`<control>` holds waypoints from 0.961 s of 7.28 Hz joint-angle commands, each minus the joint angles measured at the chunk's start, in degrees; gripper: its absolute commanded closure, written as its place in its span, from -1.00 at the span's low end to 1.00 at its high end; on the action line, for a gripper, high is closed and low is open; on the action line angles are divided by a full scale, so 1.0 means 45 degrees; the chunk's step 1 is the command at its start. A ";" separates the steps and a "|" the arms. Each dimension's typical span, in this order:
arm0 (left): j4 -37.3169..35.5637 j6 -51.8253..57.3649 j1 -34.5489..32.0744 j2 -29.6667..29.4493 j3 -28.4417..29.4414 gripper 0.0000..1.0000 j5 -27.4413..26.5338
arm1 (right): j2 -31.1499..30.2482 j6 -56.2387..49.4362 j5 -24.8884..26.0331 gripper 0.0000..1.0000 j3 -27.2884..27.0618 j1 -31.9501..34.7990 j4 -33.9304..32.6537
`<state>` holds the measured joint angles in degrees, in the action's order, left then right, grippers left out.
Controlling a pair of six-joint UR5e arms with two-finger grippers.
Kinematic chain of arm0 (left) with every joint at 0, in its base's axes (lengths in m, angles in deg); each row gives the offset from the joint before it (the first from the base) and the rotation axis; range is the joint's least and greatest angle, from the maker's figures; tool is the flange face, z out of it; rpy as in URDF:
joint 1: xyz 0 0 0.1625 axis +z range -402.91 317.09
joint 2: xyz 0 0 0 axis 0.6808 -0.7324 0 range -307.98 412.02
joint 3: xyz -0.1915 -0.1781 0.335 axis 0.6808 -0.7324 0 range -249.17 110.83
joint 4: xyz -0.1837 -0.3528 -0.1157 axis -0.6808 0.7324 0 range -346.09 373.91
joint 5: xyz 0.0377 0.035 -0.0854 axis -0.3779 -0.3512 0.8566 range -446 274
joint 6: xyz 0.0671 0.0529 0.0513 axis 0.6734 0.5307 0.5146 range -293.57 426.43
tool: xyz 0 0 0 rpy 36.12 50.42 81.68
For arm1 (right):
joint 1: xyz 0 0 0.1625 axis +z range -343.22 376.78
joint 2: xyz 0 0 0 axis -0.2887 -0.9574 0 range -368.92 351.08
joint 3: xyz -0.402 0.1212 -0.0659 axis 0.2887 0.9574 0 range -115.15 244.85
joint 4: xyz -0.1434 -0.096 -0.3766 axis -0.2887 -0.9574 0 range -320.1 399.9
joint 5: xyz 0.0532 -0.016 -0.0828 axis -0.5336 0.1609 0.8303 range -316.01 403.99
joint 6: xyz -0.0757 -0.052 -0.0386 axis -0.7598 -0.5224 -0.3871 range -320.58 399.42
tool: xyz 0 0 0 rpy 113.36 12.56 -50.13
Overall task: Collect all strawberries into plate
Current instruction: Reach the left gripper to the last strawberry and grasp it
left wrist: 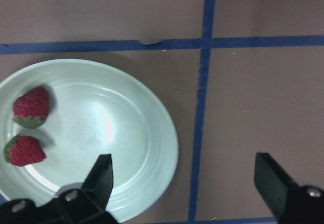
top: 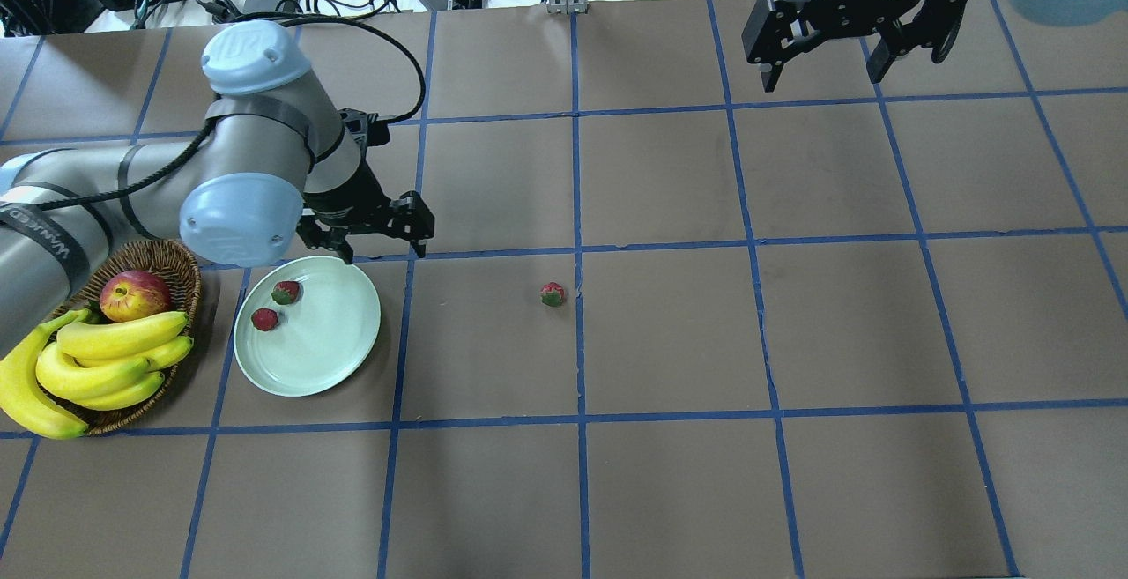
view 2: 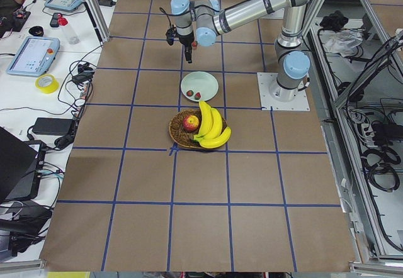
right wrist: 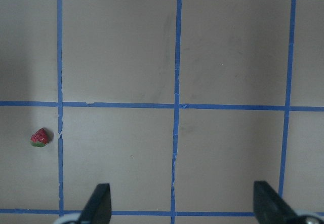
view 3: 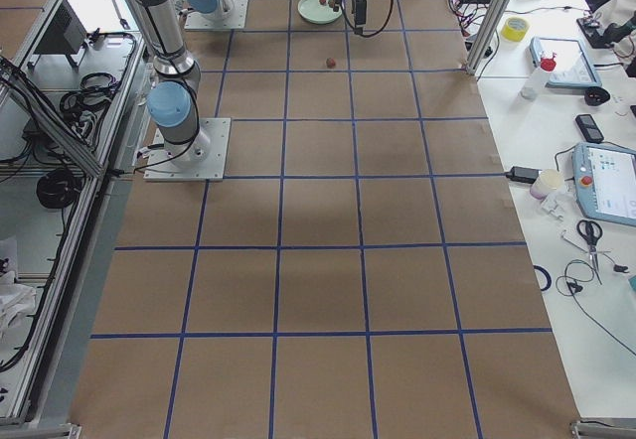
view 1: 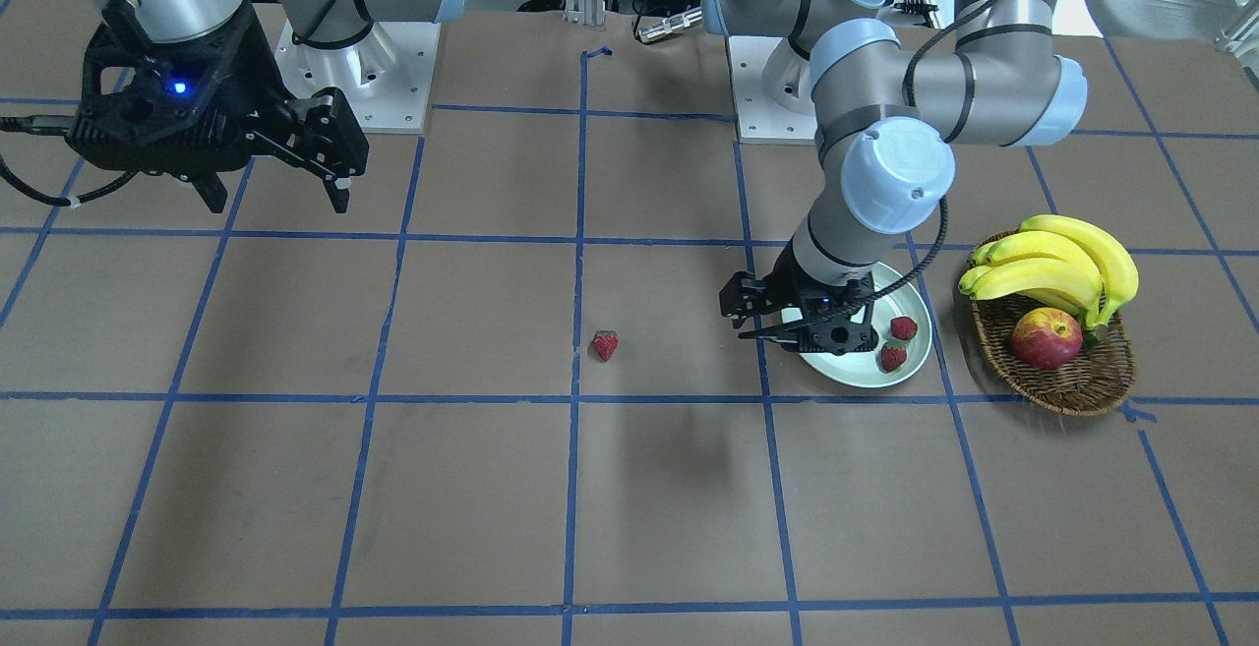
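Left end effector, spread wide and empty, points down over the rim of the plate

Overhead and front cameras face each other, sharing the plate; the distant right-end view perhaps too.

- The plate sits on the desk, on the robot's left half.
- The basket stands just left of the plate, holding the bananas and the apple.
- A first strawberry and a second strawberry lie in the plate, close together on its basket side.
- A third strawberry lies on the desk, well right of the plate.
- The left claw hangs at the plate's edge, on the side away from the basket.
- The right claw hangs high over the right half of the desk.
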<state>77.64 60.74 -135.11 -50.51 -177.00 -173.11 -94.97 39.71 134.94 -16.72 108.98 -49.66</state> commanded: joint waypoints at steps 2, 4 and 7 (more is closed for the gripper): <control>-0.1605 -0.3165 -0.1657 -0.0981 -0.0312 -1.00 0.2609 | 0.0000 -0.0007 -0.0017 -1.00 0.0000 0.0018 -0.0020; -0.2848 -0.4119 -0.2456 -0.1801 -0.0432 -1.00 0.2756 | 0.0000 -0.0007 -0.0017 -1.00 0.0000 -0.0001 -0.0001; -0.3343 -0.4731 -0.2615 -0.2663 -0.0432 -1.00 0.2738 | -0.0019 -0.0007 -0.0018 -1.00 0.0000 0.0018 0.0019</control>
<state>63.08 40.71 -146.71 -61.01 -178.93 -160.77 -94.98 39.68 134.89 -16.71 108.99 -49.59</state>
